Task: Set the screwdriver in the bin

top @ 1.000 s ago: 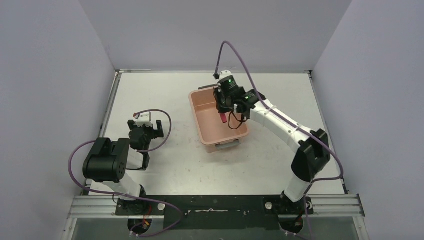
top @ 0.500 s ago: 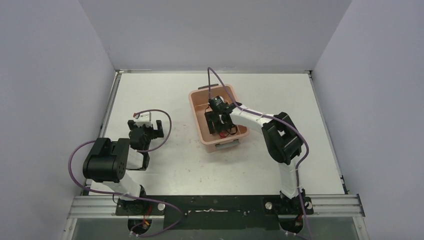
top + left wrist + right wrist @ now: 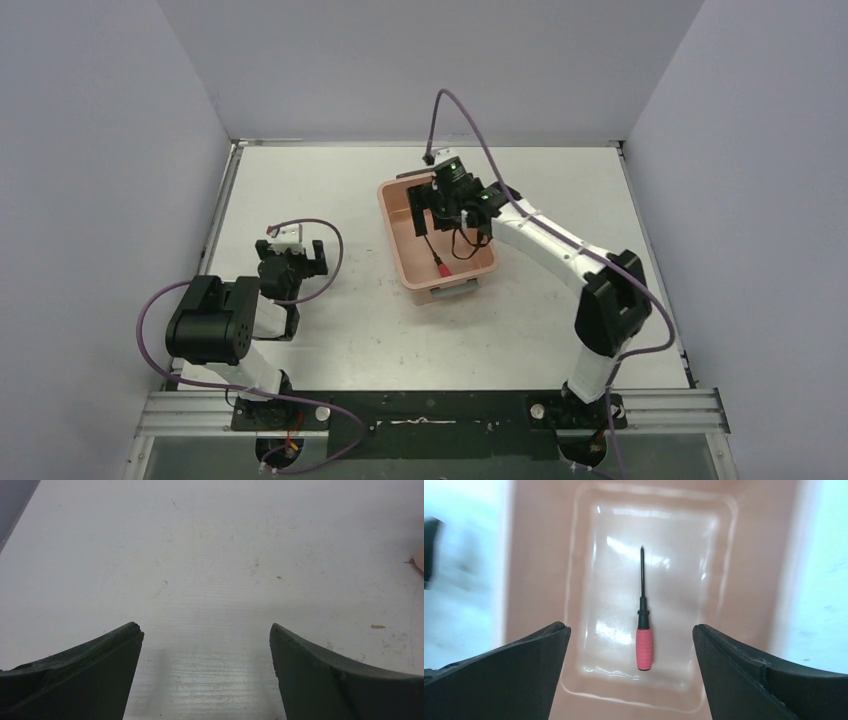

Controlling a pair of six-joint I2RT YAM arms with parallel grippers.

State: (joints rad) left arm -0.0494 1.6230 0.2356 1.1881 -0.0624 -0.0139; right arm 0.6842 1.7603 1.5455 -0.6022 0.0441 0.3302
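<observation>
The small screwdriver (image 3: 438, 260), black shaft and red handle, lies loose on the floor of the salmon-pink bin (image 3: 396, 228) at mid table. In the right wrist view the screwdriver (image 3: 644, 630) lies flat along the bin (image 3: 534, 555) floor, its red handle toward me. My right gripper (image 3: 447, 203) hangs above the bin's far half. Seen from its wrist, the right gripper (image 3: 630, 627) is open, well above the tool, with nothing between its fingers. My left gripper (image 3: 291, 256) rests open over bare table at the left, and its wrist view shows the left gripper (image 3: 205, 627) empty.
Purple cables loop from both arms; the right arm's cable (image 3: 445, 110) arches above the bin's far end. A corner of the bin (image 3: 419, 560) shows at the right edge of the left wrist view. Grey walls close in the white table (image 3: 330, 190) on three sides.
A second ago my right gripper held the screwdriver over the bin. It dipped into the bin, opened and rose; the screwdriver now lies on the bin floor. The left arm has not moved.
</observation>
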